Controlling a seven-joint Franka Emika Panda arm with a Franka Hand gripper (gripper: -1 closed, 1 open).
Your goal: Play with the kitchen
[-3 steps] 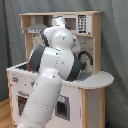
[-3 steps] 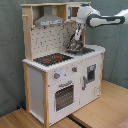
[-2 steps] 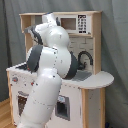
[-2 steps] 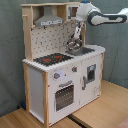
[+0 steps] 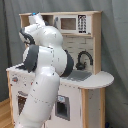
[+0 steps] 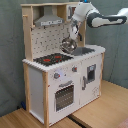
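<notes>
The kitchen [image 6: 37,82] is a tall white and light-wood toy with a black stovetop [image 6: 50,60] with red burners, a grey sink [image 6: 86,50], a hood [image 6: 49,21] and an oven door [image 6: 65,96]. In the second exterior view my gripper [image 6: 74,35] reaches down in front of the pegboard, shut on a shiny silver pot [image 6: 68,46]. The pot hangs just above the counter between stovetop and sink. In the first exterior view my white arm [image 5: 47,65] hides the gripper and pot. The microwave [image 5: 67,23] and black faucet [image 5: 82,59] show beside it.
The kitchen stands on a wooden surface [image 6: 102,107] with a grey curtain [image 6: 10,50] behind it. In the second exterior view my arm comes in from the upper right, over the sink end of the counter.
The gripper has carried the pot from above the sink toward the second exterior view's left and slightly up, nearer the stovetop. In the first exterior view the arm has swung left.
</notes>
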